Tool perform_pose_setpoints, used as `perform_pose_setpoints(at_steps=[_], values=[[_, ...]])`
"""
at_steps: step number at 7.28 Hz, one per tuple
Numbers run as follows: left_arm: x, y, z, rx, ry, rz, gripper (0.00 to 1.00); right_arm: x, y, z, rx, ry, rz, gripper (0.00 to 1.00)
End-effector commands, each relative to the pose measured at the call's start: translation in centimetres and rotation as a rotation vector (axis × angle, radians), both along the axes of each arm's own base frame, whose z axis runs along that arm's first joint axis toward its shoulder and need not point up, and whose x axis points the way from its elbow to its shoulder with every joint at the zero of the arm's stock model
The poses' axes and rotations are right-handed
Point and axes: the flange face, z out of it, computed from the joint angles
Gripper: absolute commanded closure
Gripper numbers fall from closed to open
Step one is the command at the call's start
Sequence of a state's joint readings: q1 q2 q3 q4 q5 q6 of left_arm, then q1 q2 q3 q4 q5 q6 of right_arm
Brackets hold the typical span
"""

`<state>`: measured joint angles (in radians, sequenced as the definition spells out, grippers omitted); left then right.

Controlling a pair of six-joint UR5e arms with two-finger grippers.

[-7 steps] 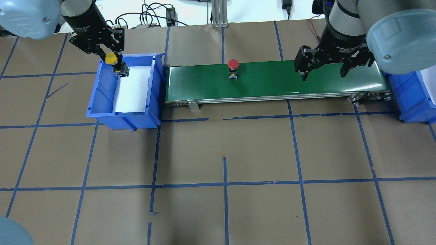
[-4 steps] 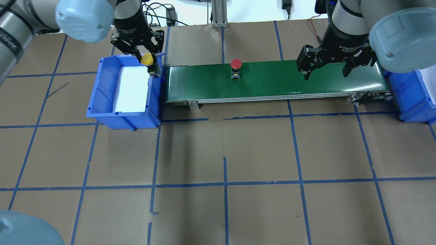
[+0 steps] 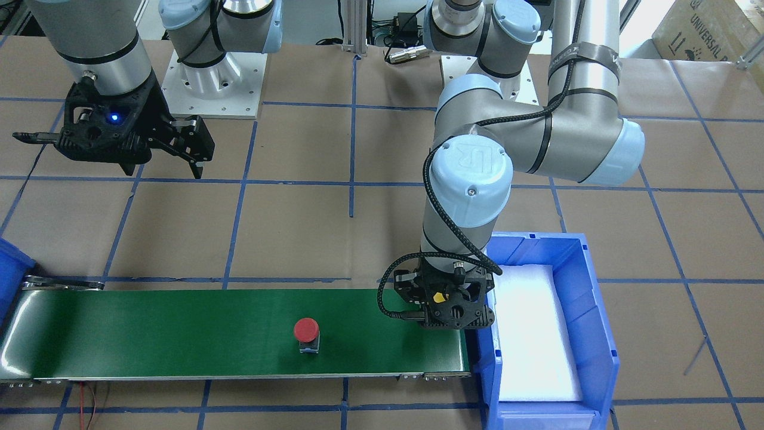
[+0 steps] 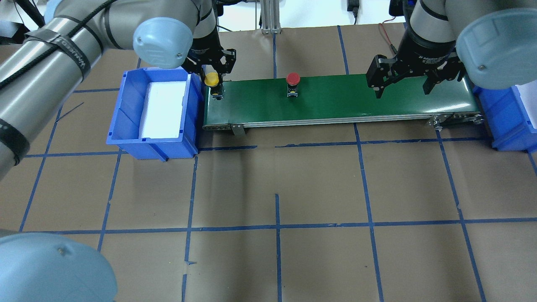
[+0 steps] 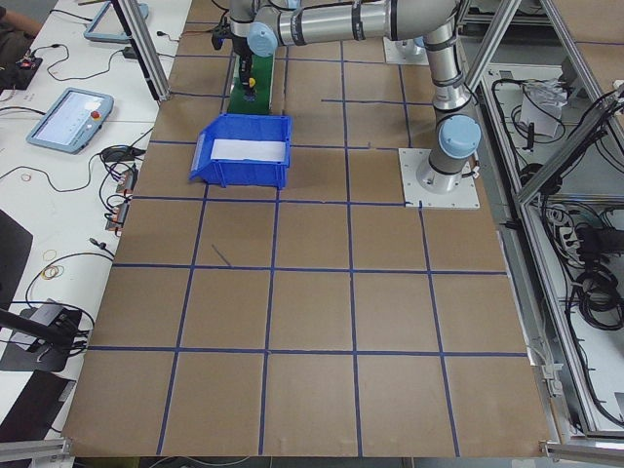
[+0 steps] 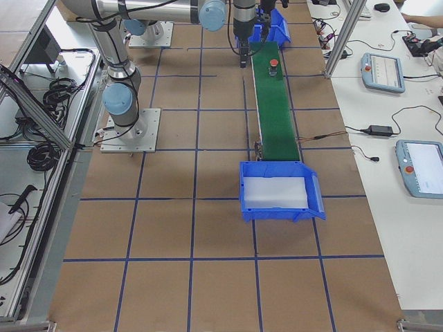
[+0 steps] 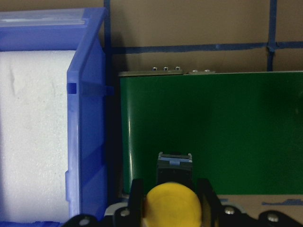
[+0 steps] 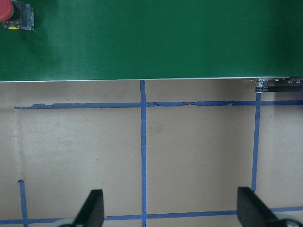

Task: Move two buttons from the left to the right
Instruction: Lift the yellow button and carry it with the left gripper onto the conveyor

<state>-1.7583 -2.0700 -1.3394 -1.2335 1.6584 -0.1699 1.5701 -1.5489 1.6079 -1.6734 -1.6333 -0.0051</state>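
Observation:
My left gripper (image 4: 214, 82) is shut on the yellow button (image 4: 211, 78) and holds it over the left end of the green conveyor belt (image 4: 335, 100). In the left wrist view the yellow cap (image 7: 173, 205) sits between the fingers (image 7: 136, 198), with its dark body above the belt. The red button (image 4: 292, 79) stands upright on the belt, left of its middle, and also shows in the front view (image 3: 306, 330). My right gripper (image 4: 405, 86) is open and empty above the table beside the belt's right part. In the right wrist view the red button (image 8: 9, 12) is far at the top left.
A blue bin (image 4: 126, 109) with a white foam liner stands against the belt's left end, beside my left gripper. A second blue bin (image 4: 503, 113) stands at the belt's right end. The table is brown paper with blue tape lines.
My left gripper has carried the yellow button to the right, from over the blue bin to over the belt's left end. The red button has shifted slightly right on the belt.

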Motion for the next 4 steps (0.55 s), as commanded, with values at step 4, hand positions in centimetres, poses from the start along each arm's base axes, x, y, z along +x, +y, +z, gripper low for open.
perform_pose_setpoints(at_steps=[4], values=[[0.03,-1.77,-2.69,-0.032,-0.040,-0.014,0.89,0.49,0.05,-0.19,-0.003,-0.007,0.007,0.00]])
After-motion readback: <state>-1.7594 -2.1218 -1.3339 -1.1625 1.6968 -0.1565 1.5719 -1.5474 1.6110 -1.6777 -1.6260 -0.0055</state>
